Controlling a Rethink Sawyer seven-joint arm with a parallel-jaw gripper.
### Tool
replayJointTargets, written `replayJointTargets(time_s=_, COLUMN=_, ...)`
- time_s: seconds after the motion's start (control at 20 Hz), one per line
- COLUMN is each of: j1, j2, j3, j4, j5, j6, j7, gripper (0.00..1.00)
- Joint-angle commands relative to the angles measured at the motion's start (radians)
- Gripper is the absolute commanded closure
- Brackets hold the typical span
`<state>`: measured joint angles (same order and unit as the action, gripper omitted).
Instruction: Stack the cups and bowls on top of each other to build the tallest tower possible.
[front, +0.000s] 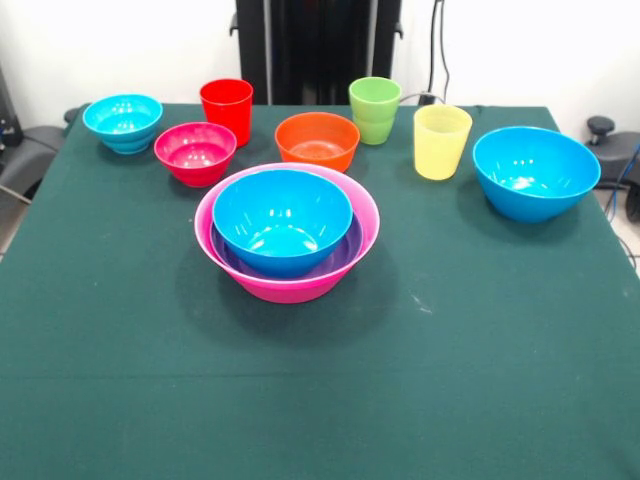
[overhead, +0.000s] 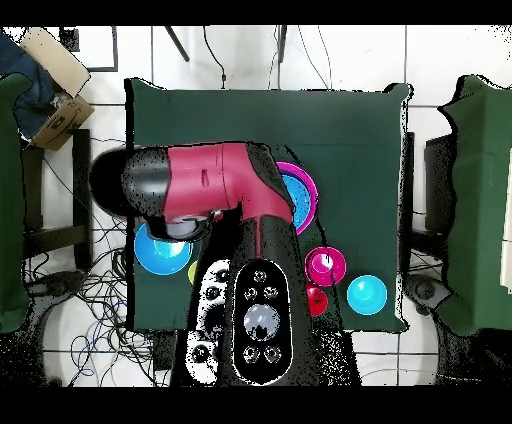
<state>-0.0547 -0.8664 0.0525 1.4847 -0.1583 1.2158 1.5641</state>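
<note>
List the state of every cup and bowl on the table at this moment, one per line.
pink bowl: upright, base of the pile
purple bowl: nested in pink
blue bowl: nested on top
second blue bowl: upright, alone
orange bowl: upright, unstacked
magenta-red bowl: upright, unstacked
cyan bowl: upright, unstacked
red cup: upright
green cup: upright
yellow cup: upright

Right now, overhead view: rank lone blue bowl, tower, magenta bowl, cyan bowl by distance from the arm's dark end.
Gripper hidden; measured from arm's dark end.
1. lone blue bowl, beside it, partly covered.
2. tower, picture-right.
3. magenta bowl, lower right.
4. cyan bowl, farthest right.
</note>
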Motion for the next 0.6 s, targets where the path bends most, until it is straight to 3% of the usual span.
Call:
replayJointTargets(time_s=0.05, j1=-0.012, j2=0.111, j3=0.02, j4=0.083, j5=-0.027, j6=-0.115, j7=0.127, gripper=0.0)
replayJointTargets(time_s=0.45, j1=-0.025, j2=0.155, j3=0.021, j4=0.099, j5=-0.022, j6=-0.218, j7=0.117, gripper=0.0)
replayJointTargets(time_s=0.6, j1=-0.02, j2=0.14, j3=0.02, j4=0.106, j5=-0.016, j6=-0.21, j7=0.108, gripper=0.0)
